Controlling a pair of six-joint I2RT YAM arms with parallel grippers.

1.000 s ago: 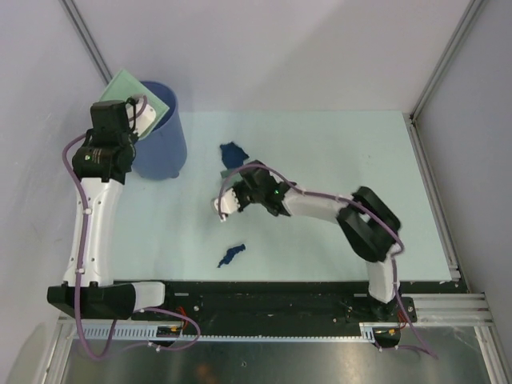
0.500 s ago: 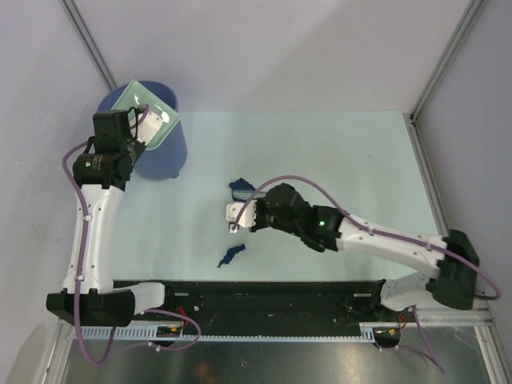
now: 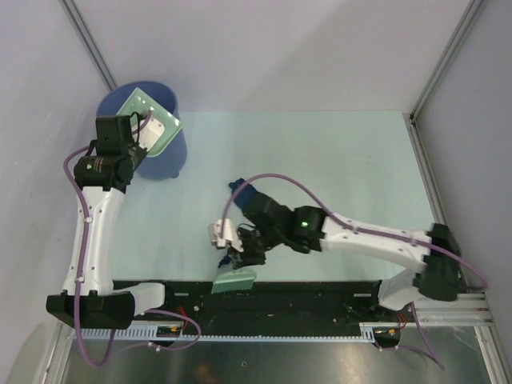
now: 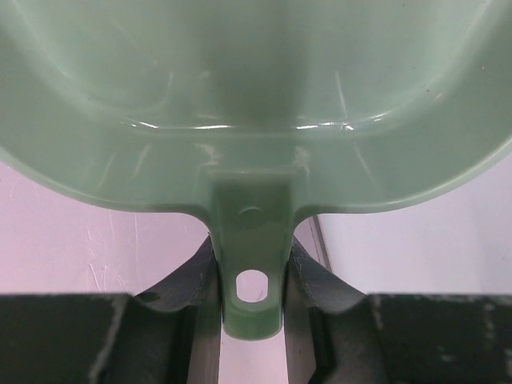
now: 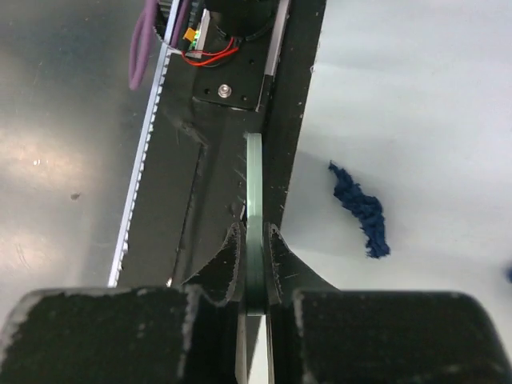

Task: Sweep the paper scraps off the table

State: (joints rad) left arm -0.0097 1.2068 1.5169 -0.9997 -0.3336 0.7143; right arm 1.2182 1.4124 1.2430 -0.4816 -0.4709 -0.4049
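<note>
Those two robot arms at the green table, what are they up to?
They are cleaning up. The left gripper grips a mint-green dustpan by its handle and holds it tilted over the blue bucket. The right gripper is clamped on a matching brush, down at the near edge of the table. A dark blue paper scrap lies on the table beside the brush, not yet swept up.

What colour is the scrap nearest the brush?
Dark blue; the scrap shows best in the right wrist view.
</note>
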